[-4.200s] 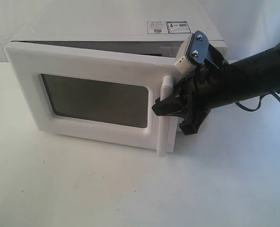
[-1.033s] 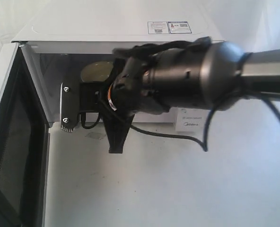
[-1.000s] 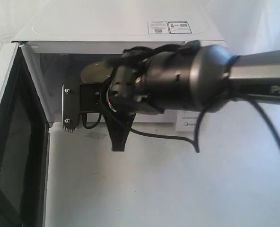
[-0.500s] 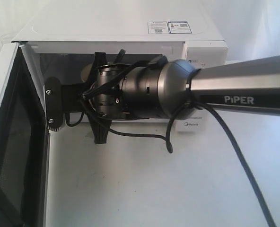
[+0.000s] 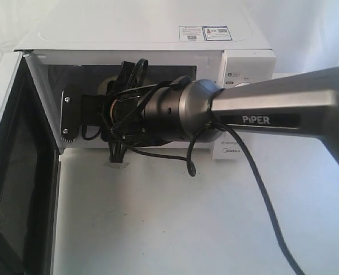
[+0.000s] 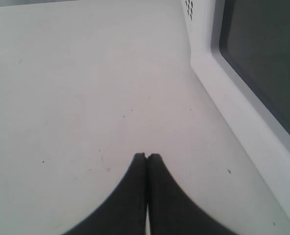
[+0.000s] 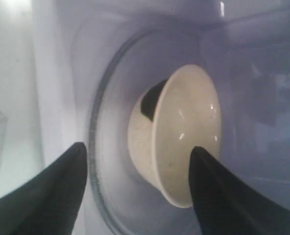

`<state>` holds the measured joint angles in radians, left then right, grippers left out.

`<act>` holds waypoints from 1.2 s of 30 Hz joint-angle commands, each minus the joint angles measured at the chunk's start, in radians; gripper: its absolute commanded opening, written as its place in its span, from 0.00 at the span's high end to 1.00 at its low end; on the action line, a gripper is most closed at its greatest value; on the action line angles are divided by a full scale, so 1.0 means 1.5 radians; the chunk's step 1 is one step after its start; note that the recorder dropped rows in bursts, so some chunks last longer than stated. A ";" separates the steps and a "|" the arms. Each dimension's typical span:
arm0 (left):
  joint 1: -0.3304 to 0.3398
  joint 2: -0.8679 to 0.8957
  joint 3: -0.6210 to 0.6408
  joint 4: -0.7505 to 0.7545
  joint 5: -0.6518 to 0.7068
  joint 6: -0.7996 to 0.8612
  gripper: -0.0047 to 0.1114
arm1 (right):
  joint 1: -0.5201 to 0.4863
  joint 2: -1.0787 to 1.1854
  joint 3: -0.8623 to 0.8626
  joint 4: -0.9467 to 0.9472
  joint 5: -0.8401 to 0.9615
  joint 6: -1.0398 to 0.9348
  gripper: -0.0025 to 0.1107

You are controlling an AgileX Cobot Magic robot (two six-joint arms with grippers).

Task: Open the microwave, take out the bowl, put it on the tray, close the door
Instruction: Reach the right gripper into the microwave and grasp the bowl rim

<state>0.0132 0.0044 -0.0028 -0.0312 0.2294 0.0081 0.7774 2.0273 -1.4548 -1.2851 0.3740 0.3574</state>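
Observation:
The white microwave [image 5: 129, 28] stands with its door [image 5: 15, 172] swung wide open to the left. Inside, the cream bowl [image 7: 184, 137] rests on the glass turntable [image 7: 103, 147]. My right gripper [image 7: 139, 149] is open at the cavity mouth, its black fingers standing to either side of the bowl's near rim, with no clear contact. In the exterior view the right arm [image 5: 261, 112] hides nearly all of the bowl. My left gripper [image 6: 147, 155] is shut and empty, low over the table beside the door's outer face [image 6: 262, 63]. The tray is out of view.
The control panel [image 5: 247, 74] is on the microwave's right end. The right arm's black cable [image 5: 261, 195] hangs down over the white table [image 5: 186, 240]. The open door stands along the left side of the table.
The door, nearly shut at first, now stands wide open. Over the last second the right gripper has opened, its wrist has rolled, and it has moved closer to the cavity.

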 commanded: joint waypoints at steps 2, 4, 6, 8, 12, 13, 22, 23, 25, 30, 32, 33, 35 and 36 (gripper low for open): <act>0.001 -0.003 0.002 -0.003 0.001 -0.005 0.96 | -0.020 0.008 -0.013 -0.017 -0.011 0.034 0.48; 0.001 -0.003 0.002 -0.003 0.001 -0.005 0.96 | -0.020 0.015 -0.013 -0.017 -0.014 0.034 0.48; 0.001 -0.003 0.002 -0.003 0.001 -0.005 0.96 | -0.020 0.024 -0.013 -0.017 -0.014 0.034 0.48; 0.001 -0.003 0.002 -0.003 0.001 -0.005 0.96 | -0.020 0.032 -0.013 -0.017 -0.015 0.034 0.48; 0.001 -0.003 0.002 -0.003 0.001 -0.005 0.96 | -0.020 0.040 -0.013 -0.019 -0.015 0.034 0.51; 0.001 -0.003 0.002 -0.003 0.001 -0.005 0.96 | -0.020 0.040 -0.014 -0.020 -0.015 0.034 0.52; 0.001 -0.003 0.002 -0.003 0.001 -0.005 0.96 | -0.020 0.040 -0.017 -0.038 0.021 0.034 0.54; 0.001 -0.003 0.002 -0.003 0.001 -0.005 0.96 | -0.020 0.040 -0.017 -0.038 0.032 0.034 0.54; 0.001 -0.003 0.002 -0.003 0.001 -0.005 0.96 | -0.020 0.040 -0.017 -0.041 0.053 0.034 0.54; 0.001 -0.003 0.002 -0.003 0.001 -0.005 0.96 | -0.020 0.040 -0.017 -0.061 0.065 0.032 0.54; 0.001 -0.003 0.002 -0.003 0.001 -0.005 0.96 | -0.020 0.040 -0.017 -0.074 0.039 0.032 0.54; 0.001 -0.003 0.002 -0.003 0.001 -0.005 0.96 | -0.020 0.040 -0.017 -0.080 0.027 0.032 0.54; 0.001 -0.003 0.002 -0.003 0.001 -0.005 0.96 | -0.020 0.040 -0.017 -0.090 0.012 0.032 0.54; 0.001 -0.003 0.002 -0.003 0.001 -0.005 0.96 | -0.020 0.040 -0.017 -0.098 0.011 0.032 0.54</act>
<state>0.0132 0.0044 -0.0028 -0.0312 0.2294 0.0081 0.7497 2.0897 -1.4743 -1.3953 0.4141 0.4014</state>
